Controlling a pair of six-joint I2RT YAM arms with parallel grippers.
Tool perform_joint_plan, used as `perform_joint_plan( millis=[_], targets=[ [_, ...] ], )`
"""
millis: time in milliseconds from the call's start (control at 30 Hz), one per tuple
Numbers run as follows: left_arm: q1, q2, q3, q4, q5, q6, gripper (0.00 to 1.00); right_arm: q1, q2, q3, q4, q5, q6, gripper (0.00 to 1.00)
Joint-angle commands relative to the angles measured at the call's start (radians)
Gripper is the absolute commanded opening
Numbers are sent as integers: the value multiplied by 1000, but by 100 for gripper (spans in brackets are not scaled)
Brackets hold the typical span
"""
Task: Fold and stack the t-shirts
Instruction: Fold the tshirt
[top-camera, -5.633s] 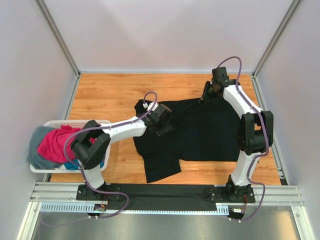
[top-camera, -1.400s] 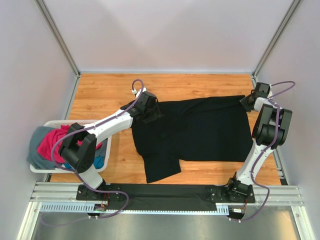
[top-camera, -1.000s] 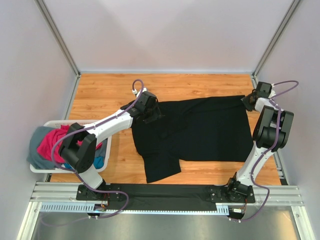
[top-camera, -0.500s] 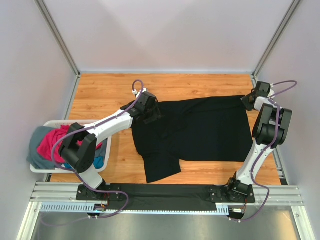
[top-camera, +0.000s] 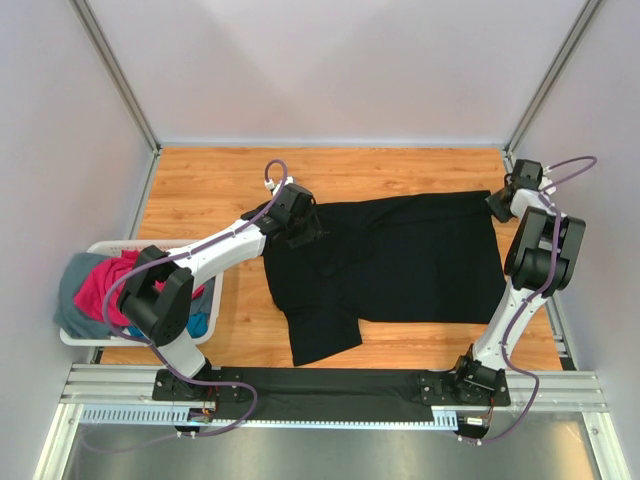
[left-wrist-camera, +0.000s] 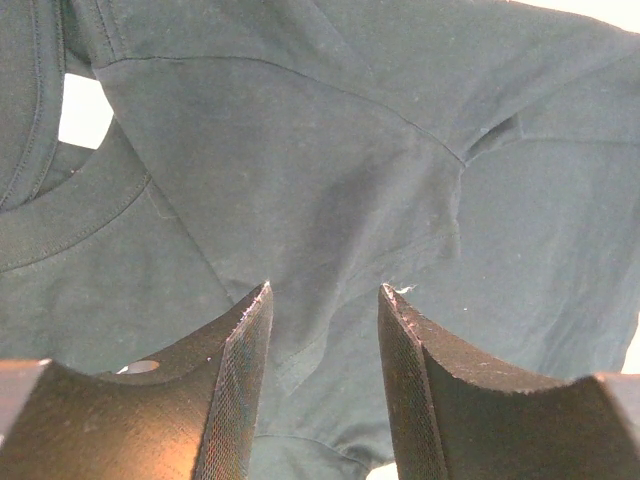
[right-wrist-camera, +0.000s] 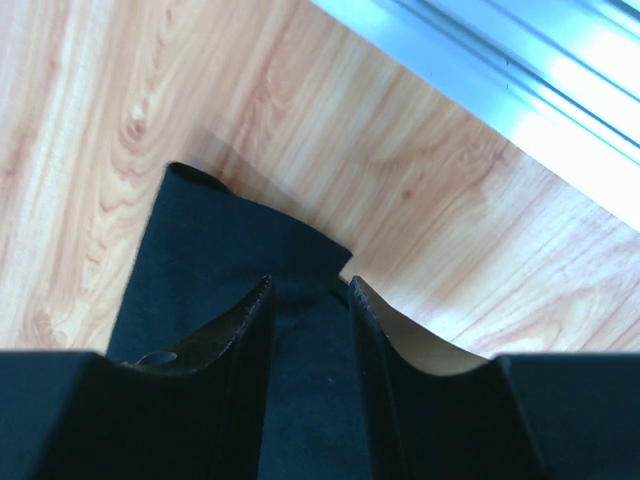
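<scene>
Black t-shirt (top-camera: 400, 260) pinched by both end effectors, left (left-wrist-camera: 322, 300) and right (right-wrist-camera: 308, 285); white basket (top-camera: 75, 335) far left.

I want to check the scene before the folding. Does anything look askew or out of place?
The black t-shirt is not spread flat: its near-left part juts out at an angle, and cloth is bunched near the left tool. Other shirts spill over the white basket.

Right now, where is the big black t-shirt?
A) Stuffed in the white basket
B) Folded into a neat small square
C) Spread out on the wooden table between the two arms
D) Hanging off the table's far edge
C: the black t-shirt lies spread across the wooden table, while the white basket at the left holds pink, blue and grey clothes.
</scene>
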Motion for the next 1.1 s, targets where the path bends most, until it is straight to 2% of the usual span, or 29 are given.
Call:
perform_joint_plan(
  millis=[0, 67, 100, 233, 533, 1067],
  targets=[
    [6, 3, 0, 3, 4, 6, 54, -3, 31, 65, -11, 46, -27, 38],
    [6, 1, -2, 2, -1, 8, 54, -4, 42, 76, -13, 50, -30, 37],
    [7, -2, -2, 0, -4, 8, 54, -4, 52, 87, -16, 52, -34, 33],
    [11, 1, 0, -1, -1, 6, 54, -3, 73, 107, -45, 72, -39, 33],
    [12, 9, 1, 3, 7, 2, 53, -4, 62, 99, -109, 124, -61, 40],
    [12, 12, -4, 3, 8, -1, 53, -3, 40, 130, -200, 135, -97, 39]
  ],
)
